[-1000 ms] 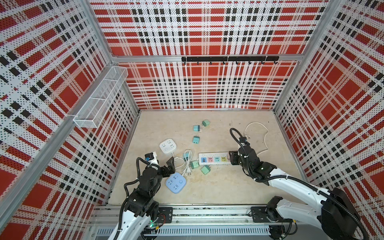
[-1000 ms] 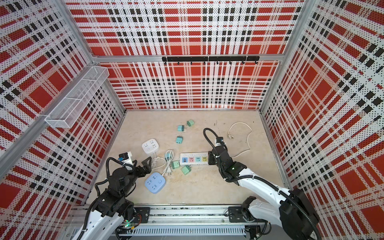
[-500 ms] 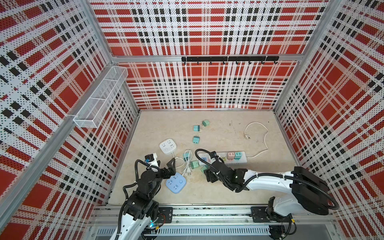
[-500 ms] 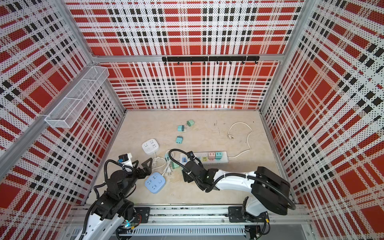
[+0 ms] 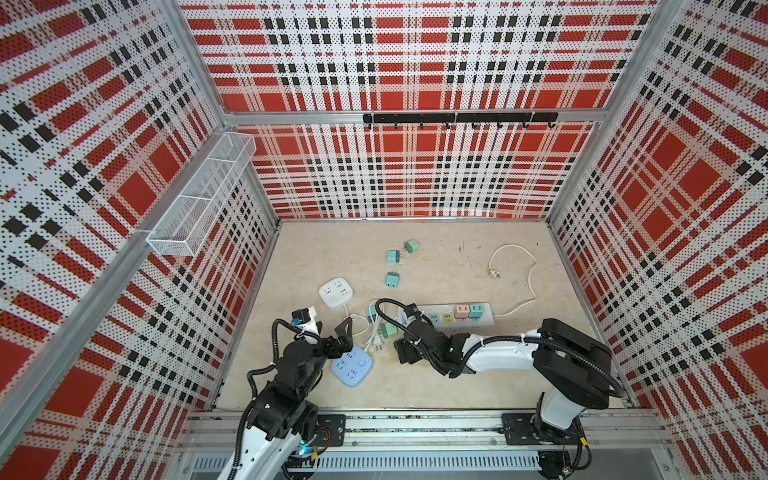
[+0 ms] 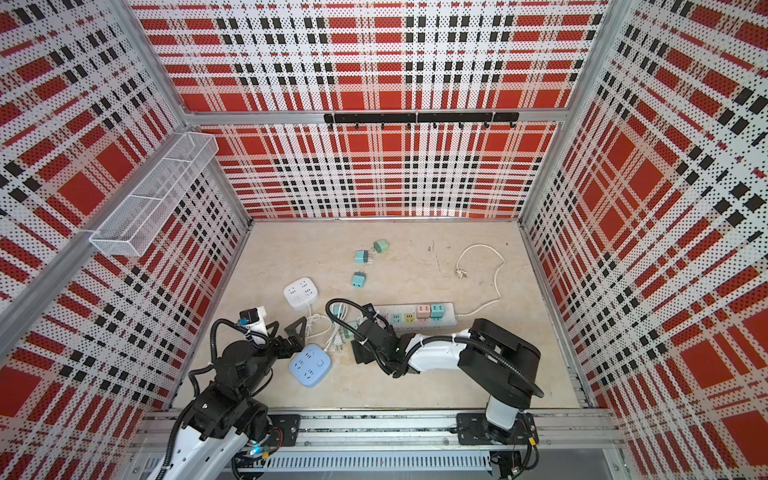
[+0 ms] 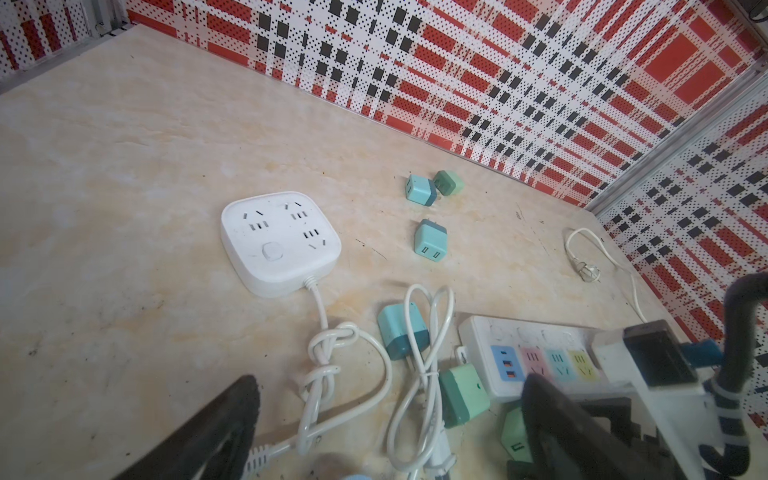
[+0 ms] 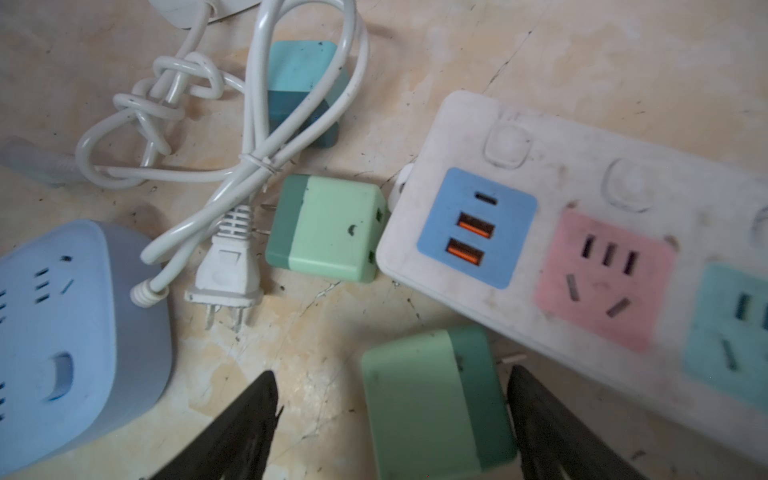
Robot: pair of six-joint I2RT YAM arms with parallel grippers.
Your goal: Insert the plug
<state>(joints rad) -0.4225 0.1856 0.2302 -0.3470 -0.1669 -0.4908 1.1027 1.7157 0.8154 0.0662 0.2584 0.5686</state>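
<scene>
While the left fingers [image 7: 216, 428] hang spread and empty, the right fingers [image 8: 245, 424] stand wide apart astride the pale green cube-shaped plastic plug [image 8: 432, 399], which lies on the beige tabletop [image 8: 332, 324] just beside the white plastic power strip [image 8: 457, 124]. Grasping looks to be in hand; next comes closing, lifting and turning the prongs downward. The plug lies on its side, its long axis and prongs aimed at the strip.

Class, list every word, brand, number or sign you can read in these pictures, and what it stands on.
None can be read.
The long white power strip, the blue socket block, the white square socket block and the green charger plug beside the strip show only slots, ports and buttons, no print.
The small dark mark on that plug is too blurred to read.
</scene>
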